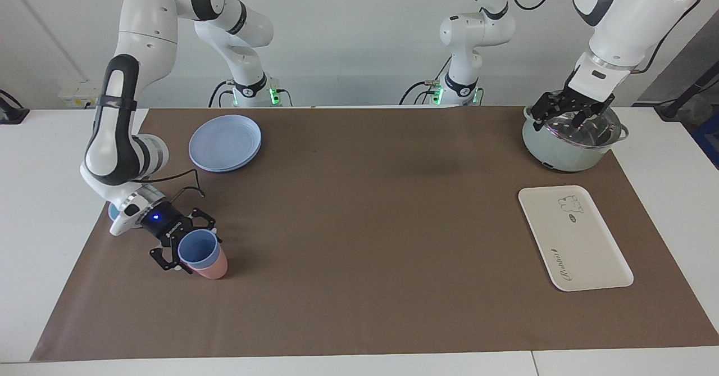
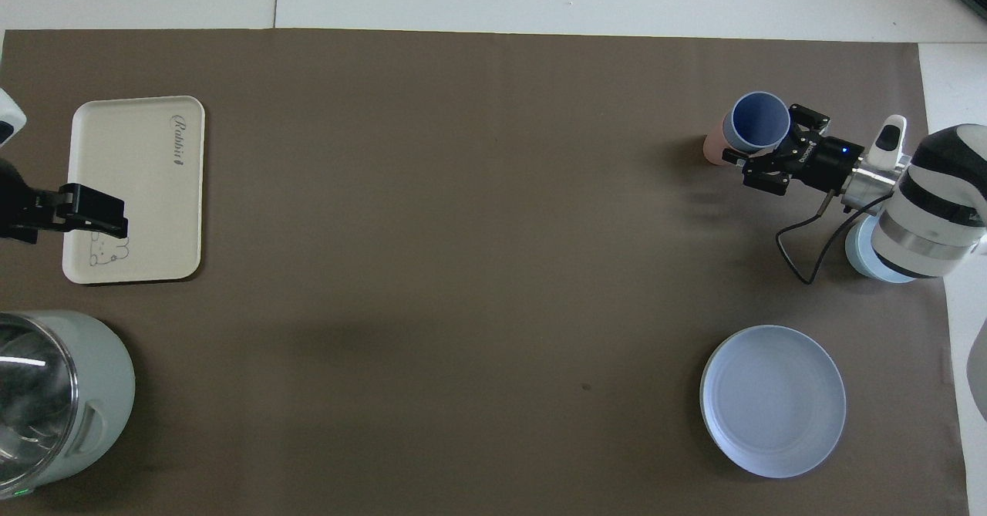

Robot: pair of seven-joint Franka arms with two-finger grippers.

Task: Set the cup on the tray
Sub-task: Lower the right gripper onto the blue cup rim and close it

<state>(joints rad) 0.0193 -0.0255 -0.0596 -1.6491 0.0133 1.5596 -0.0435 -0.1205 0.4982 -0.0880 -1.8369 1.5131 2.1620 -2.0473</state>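
Where the facing view begins, at the right arm's end of the tabletop (image 1: 33, 196), the right pincer (image 1: 190, 245) is low at the cup (image 1: 196, 249), its fingers spread to either side of the blue rim; whether they touch it I cannot tell. Seen from there, the cup's rim stands above the body of a pink cup (image 1: 212, 266), so the two look nested, while the overhead view looks down into the blue one and shows the pink one only as a strip beside it. Both stand on the brown mat (image 1: 365, 224), farther from the robots than the round blue plate (image 1: 224, 143). A light-blue bowl (image 2: 862, 258) lies under the right arm's wrist: the overhead view shows a good part of it, the facing view only a sliver. The mat stretches between the cup and the tray (image 1: 578, 247), which lies flat well apart from it, toward the left arm's end. Nearer to the robots than the tray stands a pale green pot (image 1: 561, 151). The left pincer (image 1: 573, 118) hangs over the tray, spread and holding nothing, its arm waiting; from overhead only a black piece of it shows, covering part of the tray's edge.
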